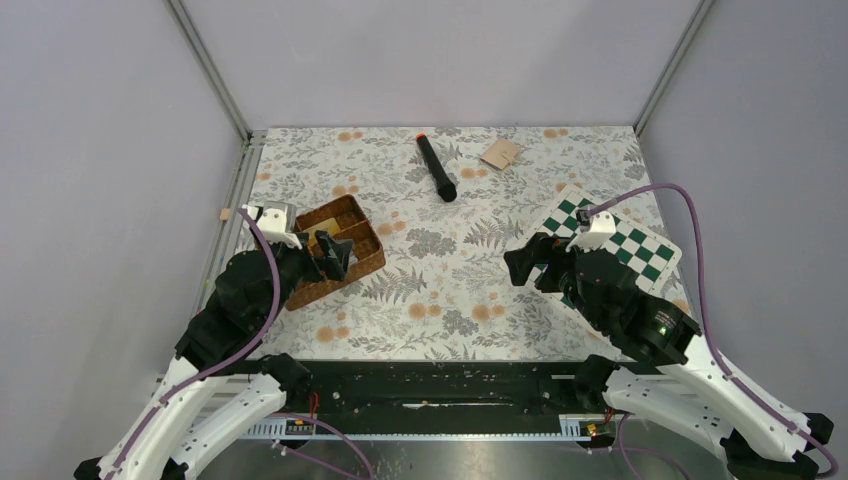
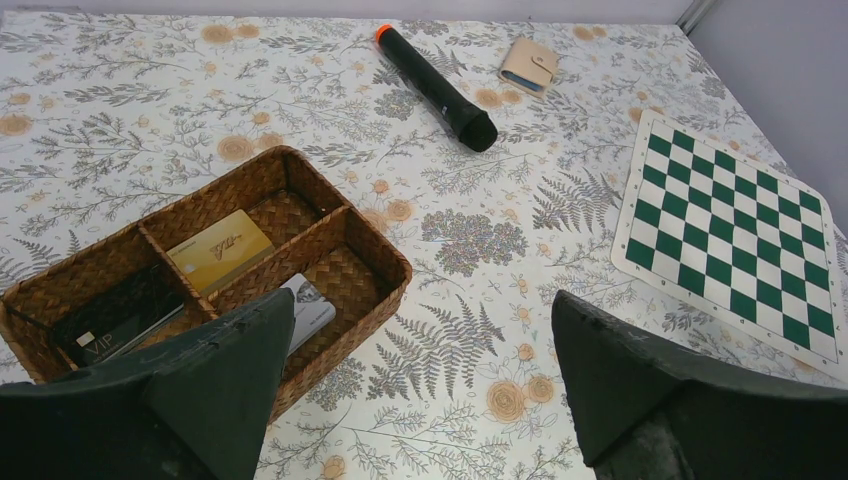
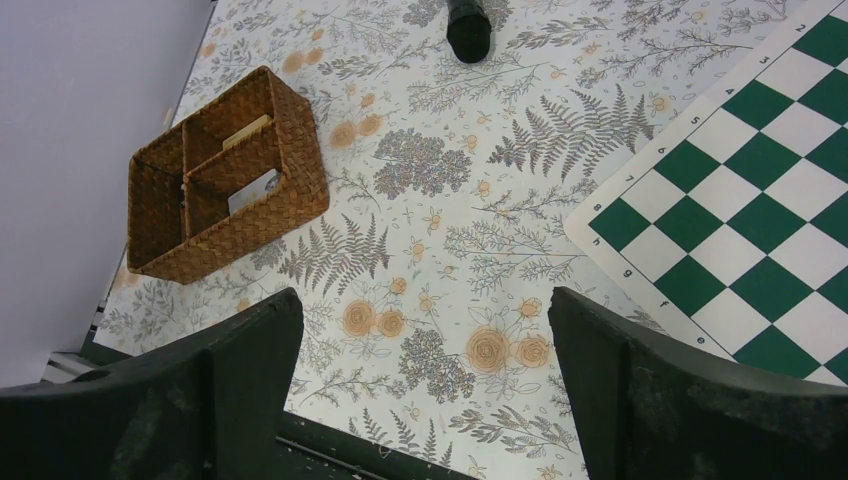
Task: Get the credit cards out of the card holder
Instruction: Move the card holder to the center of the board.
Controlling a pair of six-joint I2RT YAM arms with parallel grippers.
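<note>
Both stand wide open and empty: left pincer (image 2: 420,325) over the basket (image 2: 352,330), right pincer (image 3: 425,320) beside the chequered board (image 3: 760,200). Card holder (image 2: 529,66) lies near the surface's far edge, well apart from both.

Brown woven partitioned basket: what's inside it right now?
Three cards, one per compartment: a yellow-gold card, a dark card marked VIP and a pale card, its near end hidden behind a finger of the left gripper. Anything beneath is covered.
</note>
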